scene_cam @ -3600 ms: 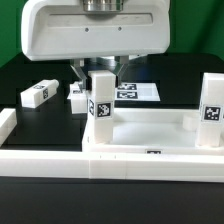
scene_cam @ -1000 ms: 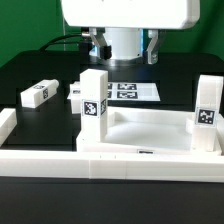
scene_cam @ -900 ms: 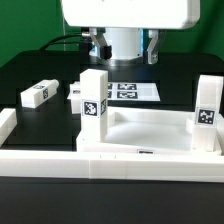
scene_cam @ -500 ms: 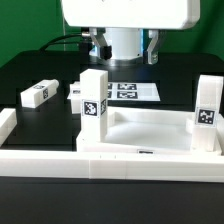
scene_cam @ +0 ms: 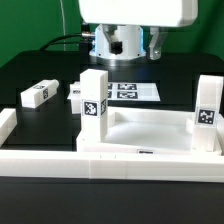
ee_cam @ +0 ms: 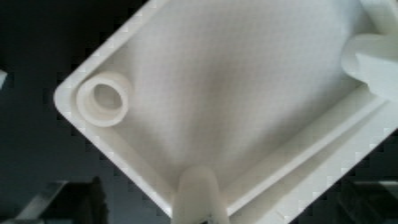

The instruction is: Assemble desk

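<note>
The white desk top [scene_cam: 150,135] lies at the front of the table with its raised rim up. Two white tagged legs stand upright in its corners, one on the exterior view's left [scene_cam: 94,100] and one on the right [scene_cam: 208,115]. My arm's white hand [scene_cam: 138,12] hangs high above the back of the table, and its fingers show below it in this view. The wrist view looks down on the desk top [ee_cam: 249,90], a round corner socket [ee_cam: 103,97] and an upright leg [ee_cam: 199,195]. My gripper [ee_cam: 210,208] is open, its dark fingers far apart, holding nothing.
Two loose white legs [scene_cam: 37,94] [scene_cam: 75,96] lie on the black table at the exterior view's left. The marker board [scene_cam: 130,91] lies flat behind the desk top. A long white border rail [scene_cam: 100,160] runs along the front.
The hand has risen from just above the left upright leg to high over the table. In the last half second its white housing shifted a little to the exterior view's right.
</note>
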